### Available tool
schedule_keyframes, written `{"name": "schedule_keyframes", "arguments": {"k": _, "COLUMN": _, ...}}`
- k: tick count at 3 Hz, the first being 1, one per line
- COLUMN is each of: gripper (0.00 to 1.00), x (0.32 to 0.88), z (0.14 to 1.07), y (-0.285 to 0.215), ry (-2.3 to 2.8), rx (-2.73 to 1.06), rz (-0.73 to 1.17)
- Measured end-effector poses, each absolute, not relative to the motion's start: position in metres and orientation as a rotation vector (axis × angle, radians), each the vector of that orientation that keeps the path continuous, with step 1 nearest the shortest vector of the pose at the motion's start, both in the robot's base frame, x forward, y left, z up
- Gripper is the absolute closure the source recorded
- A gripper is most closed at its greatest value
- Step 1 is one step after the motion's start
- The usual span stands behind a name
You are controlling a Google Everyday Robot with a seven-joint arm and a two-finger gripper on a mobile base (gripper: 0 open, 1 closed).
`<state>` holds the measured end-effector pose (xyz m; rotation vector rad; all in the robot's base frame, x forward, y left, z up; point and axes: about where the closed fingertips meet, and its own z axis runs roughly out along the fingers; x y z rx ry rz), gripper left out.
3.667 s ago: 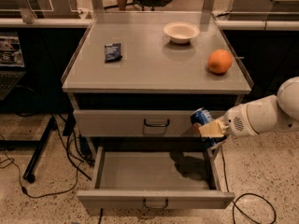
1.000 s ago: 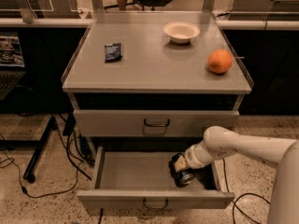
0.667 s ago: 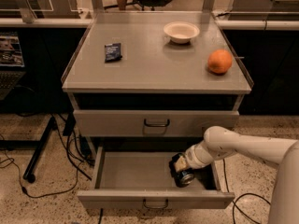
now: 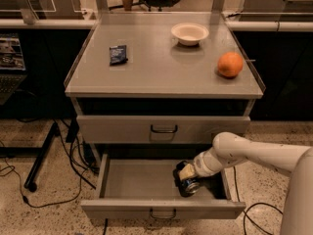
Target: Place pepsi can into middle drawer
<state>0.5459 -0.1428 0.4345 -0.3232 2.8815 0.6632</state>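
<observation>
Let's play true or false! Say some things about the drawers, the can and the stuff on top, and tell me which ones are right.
1. The middle drawer is pulled open. True.
2. The pepsi can stands on the cabinet top. False: it is down inside the middle drawer, at the gripper.
3. The orange sits in the bowl. False: it lies apart from the bowl, on the cabinet top.
4. The upper drawer is closed. True.
5. A dark blue snack packet lies on the cabinet top. True.

Spotted the gripper [image 4: 184, 178] low in the pulled-out middle drawer [image 4: 137, 185], right end, up against the pepsi can [image 4: 191, 186]. Also saw orange [image 4: 230, 64], bowl [image 4: 190, 33], dark packet [image 4: 118, 54] on the table [image 4: 161, 70].
</observation>
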Motion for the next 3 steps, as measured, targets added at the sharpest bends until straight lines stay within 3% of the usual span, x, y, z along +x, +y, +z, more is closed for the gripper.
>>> {"name": "schedule_keyframes", "arguments": {"k": 1, "gripper": 0.04, "x": 0.5459, "z": 0.4345, "y": -0.1428, "ry": 2.882, "rx": -0.323, "rz": 0.663}}
{"name": "schedule_keyframes", "arguments": {"k": 3, "gripper": 0.00, "x": 0.5459, "z": 0.4344, "y": -0.1427, "ry": 2.882, "rx": -0.323, "rz": 0.663}}
